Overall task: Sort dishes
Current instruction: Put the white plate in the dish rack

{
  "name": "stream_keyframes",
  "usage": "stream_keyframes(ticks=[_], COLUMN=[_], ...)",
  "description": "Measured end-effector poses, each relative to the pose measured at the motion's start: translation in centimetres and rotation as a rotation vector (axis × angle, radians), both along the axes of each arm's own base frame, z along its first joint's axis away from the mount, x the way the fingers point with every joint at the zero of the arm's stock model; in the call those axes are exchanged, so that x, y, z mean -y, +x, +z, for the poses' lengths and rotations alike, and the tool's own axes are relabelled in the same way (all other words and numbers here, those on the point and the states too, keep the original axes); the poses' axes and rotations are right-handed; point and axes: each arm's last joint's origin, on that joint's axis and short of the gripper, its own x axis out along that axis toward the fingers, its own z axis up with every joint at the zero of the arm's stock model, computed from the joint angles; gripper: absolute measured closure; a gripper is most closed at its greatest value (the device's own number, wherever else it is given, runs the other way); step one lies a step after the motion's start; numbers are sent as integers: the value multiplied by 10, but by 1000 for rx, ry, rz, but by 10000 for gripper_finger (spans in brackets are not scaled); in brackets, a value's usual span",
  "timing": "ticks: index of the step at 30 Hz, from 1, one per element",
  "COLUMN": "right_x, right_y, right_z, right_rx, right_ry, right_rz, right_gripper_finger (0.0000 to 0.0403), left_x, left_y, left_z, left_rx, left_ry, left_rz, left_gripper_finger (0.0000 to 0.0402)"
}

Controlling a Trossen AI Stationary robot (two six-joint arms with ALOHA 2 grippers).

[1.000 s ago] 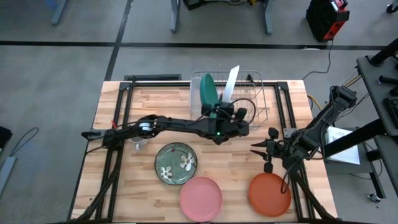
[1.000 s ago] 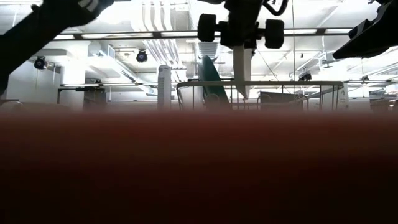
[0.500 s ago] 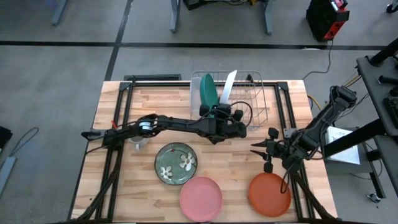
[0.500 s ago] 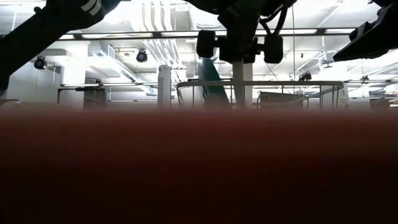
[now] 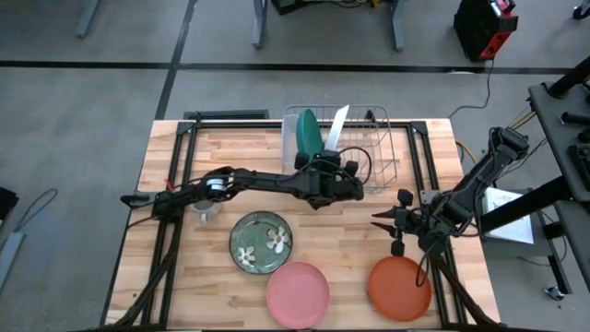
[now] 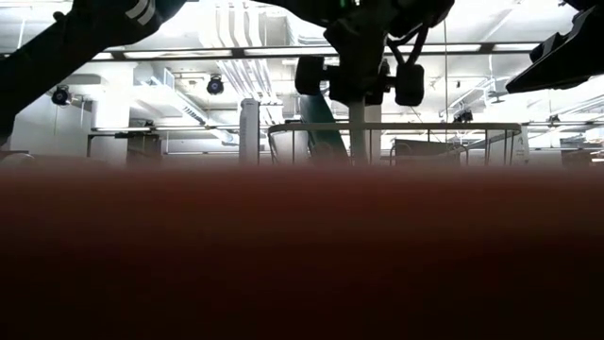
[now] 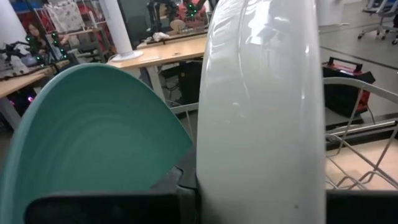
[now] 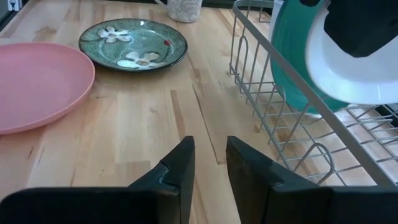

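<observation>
1. Left tool [image 5: 334,164] is clamped on the white bowl [image 5: 337,126], held on edge over the wire rack [image 5: 385,157] at 12 o'clock on the surface [image 5: 221,157].
2. Bowl is kept upright, I judge, so it drops into a slot beside the teal plate [image 5: 307,136], which stands on edge just left of it.
3. Right tool [image 5: 398,223] waits at 3 o'clock, fingers a narrow gap apart, holding nothing.
4. Flowered green plate [image 5: 261,242], pink plate [image 5: 298,293] and orange-red plate [image 5: 399,287] lie flat toward 6 o'clock.
5. Left wrist view shows bowl [image 7: 261,112] and teal plate [image 7: 93,137] close together; the high view shows only their edges.
</observation>
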Motion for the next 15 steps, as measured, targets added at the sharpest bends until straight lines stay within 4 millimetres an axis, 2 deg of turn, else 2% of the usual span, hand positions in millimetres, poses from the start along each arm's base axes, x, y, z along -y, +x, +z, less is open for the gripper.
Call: stream_keyframes(ticks=[8,15], right_x=[0,0], right_y=[0,0], right_z=[0,0], right_rx=[1,1], right_ry=[5,5], right_rz=[-2,-2], right_gripper_finger=[310,319], left_x=[-1,-2], left_y=[-1,-3], left_z=[-3,-8], left_rx=[3,-8], left_ry=[-10,-22], left_rz=[0,-4], left_gripper_finger=[352,352])
